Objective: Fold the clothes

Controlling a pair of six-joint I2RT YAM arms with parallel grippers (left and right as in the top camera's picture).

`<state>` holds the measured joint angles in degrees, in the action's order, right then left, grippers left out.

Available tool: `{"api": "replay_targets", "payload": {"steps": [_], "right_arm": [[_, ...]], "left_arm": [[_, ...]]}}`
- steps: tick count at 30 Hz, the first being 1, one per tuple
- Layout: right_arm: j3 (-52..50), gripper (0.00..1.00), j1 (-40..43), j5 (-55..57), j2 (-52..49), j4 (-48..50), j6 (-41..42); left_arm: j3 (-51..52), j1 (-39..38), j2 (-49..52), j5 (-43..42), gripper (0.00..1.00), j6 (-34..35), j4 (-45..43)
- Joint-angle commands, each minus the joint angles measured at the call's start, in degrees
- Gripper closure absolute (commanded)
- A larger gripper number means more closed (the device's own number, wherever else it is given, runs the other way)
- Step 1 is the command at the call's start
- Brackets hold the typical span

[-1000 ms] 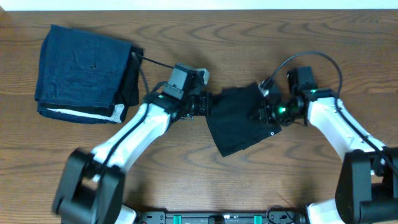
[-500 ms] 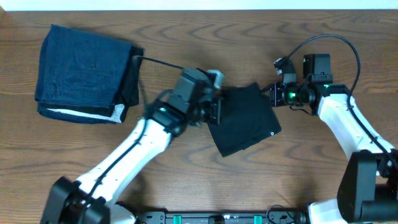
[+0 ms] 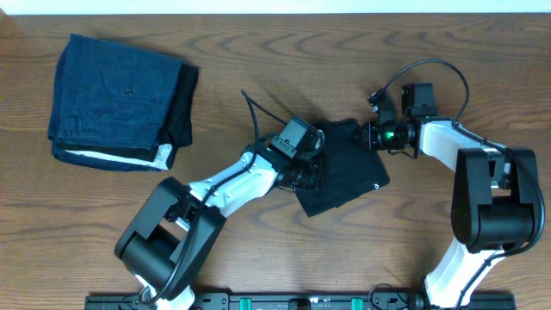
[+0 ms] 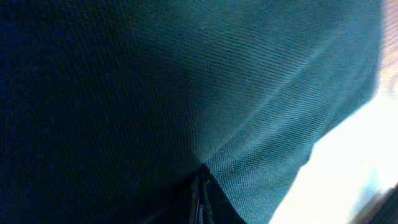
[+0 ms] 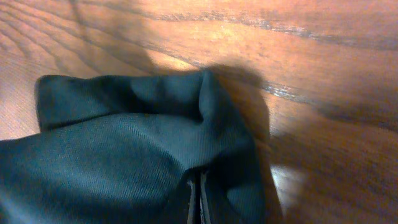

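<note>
The black shirt (image 3: 349,176) lies folded into a small tilted rectangle at the table's middle. A small white mark shows near its right corner. My left gripper (image 3: 312,170) is at the shirt's left edge. In the left wrist view its jaws (image 4: 200,198) are closed, and a crease of the dark fabric (image 4: 186,93) runs into them. My right gripper (image 3: 372,136) is at the shirt's upper right corner. In the right wrist view its jaws (image 5: 198,198) are closed in the puckered fabric (image 5: 124,149), just behind the corner.
A folded dark-blue denim-like garment (image 3: 116,99) with a white edge lies at the far left. The brown wooden table (image 3: 258,258) runs all round. Its far edge meets a white strip at the top of the overhead view.
My left arm has swung down and right, bringing its gripper onto the shirt's left edge. My right gripper lifted off the shirt, then came back to its upper right corner.
</note>
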<state>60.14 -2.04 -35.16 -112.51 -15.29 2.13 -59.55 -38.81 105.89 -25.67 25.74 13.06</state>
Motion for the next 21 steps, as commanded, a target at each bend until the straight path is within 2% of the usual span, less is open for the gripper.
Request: {"api": "replay_targets", "payload": {"steps": [1, 7, 12, 17, 19, 21], "right_arm": [[0.15, 0.95, 0.35, 0.85, -0.85, -0.13, 0.15], [0.2, 0.9, 1.31, -1.4, 4.11, -1.64, 0.15], [0.2, 0.89, 3.23, -6.29, 13.68, -6.64, -0.7], [0.17, 0.97, 4.66, -6.12, 22.88, -14.99, -0.76], [0.17, 0.99, 4.66, -4.85, 24.61, -18.16, -0.96], [0.17, 0.99, 4.66, -3.13, 24.9, -20.72, -0.94]], "left_arm": [[-0.57, -1.18, 2.14, 0.63, 0.94, 1.14, 0.79], [-0.74, -3.08, 1.31, 0.63, 0.94, -0.61, -0.24], [-1.36, -3.13, -3.87, 0.63, 0.94, -0.61, -0.39], [-1.36, -3.13, -9.75, 0.94, 0.93, -3.15, -1.03], [-1.36, -3.1, -10.58, 1.77, 0.85, -4.63, -1.6], [-1.33, -3.1, -10.38, 4.59, 0.83, -4.94, -2.51]]}}
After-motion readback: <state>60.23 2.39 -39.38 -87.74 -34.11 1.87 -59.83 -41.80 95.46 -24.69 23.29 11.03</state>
